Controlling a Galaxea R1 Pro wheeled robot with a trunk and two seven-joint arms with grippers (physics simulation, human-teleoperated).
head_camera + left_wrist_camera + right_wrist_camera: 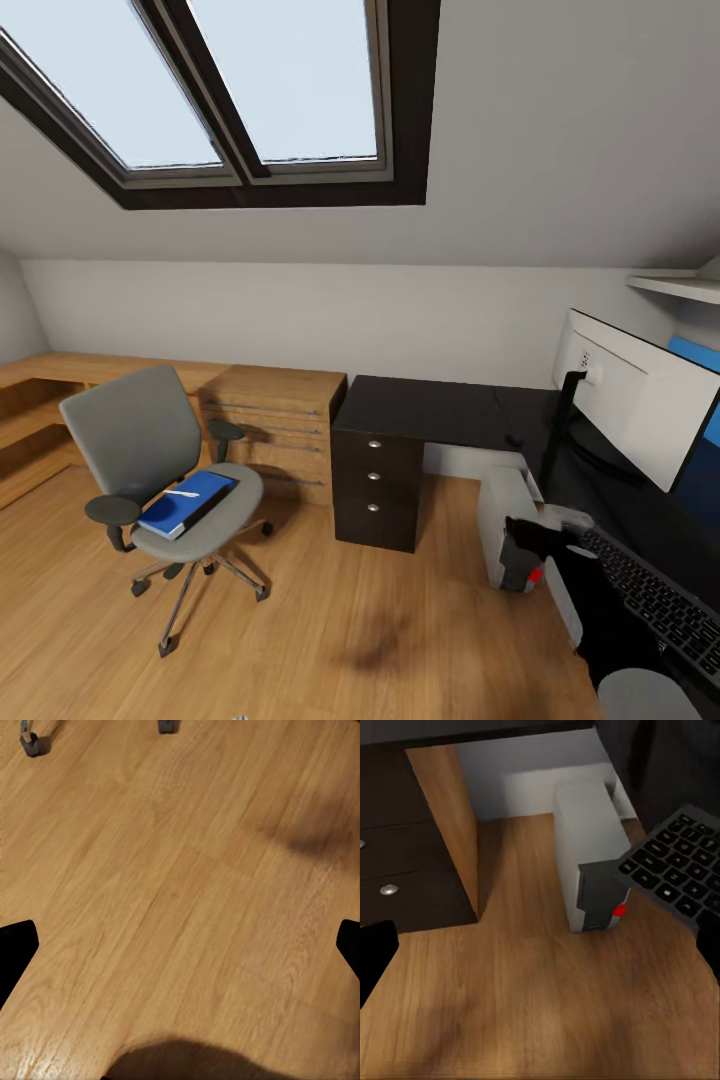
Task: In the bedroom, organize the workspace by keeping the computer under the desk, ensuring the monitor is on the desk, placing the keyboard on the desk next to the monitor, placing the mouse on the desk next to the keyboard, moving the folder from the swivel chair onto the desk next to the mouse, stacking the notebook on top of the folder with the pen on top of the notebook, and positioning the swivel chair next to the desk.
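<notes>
Head view: folder (187, 503) remains on swivel chair (150, 450), keyboard (655, 600) and monitor (640, 410) on desk (440, 405), both claws spread empty.

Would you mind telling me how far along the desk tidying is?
Done: the computer sits under the desk, the monitor on it. The keyboard lies near the monitor. Left: the folder is on the chair, which stands apart from the desk.

A dark-framed skylight (250, 100) sat in the sloping white ceiling (560, 130), showing pale blue sky. Below ran a plain white wall (300, 315), a low oak chest (275, 425) with bar handles, and a warm wood-plank floor (330, 620).
</notes>
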